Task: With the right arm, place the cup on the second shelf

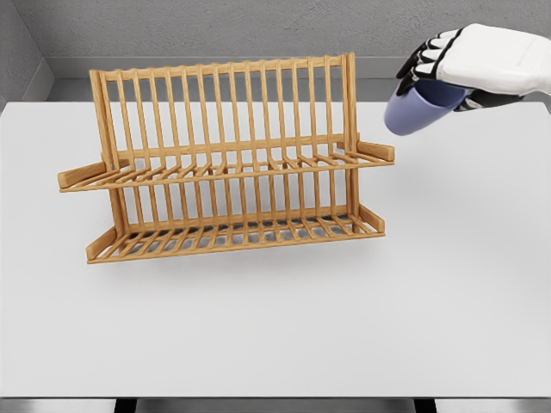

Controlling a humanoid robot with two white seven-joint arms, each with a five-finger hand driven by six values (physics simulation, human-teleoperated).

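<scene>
White tabletop (275, 327) carries the two-tier slatted wooden dish rack (228, 163) near its back edge, both tiers bare, while the right hand (469, 64), fingers clamped on the lavender plastic cup (420, 109), hangs above the back right corner, placement undone.

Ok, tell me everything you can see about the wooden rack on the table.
The wooden rack looks like light bamboo or pine, with a tall back of thin upright slats and two slatted shelves, an upper and a lower, each ending in short side rails. It stands upright on the white table, left of centre. Both shelves hold nothing. Nothing touches it except the table; the right robot hand holds the blue cup in the air, off to the rack's upper right.
</scene>
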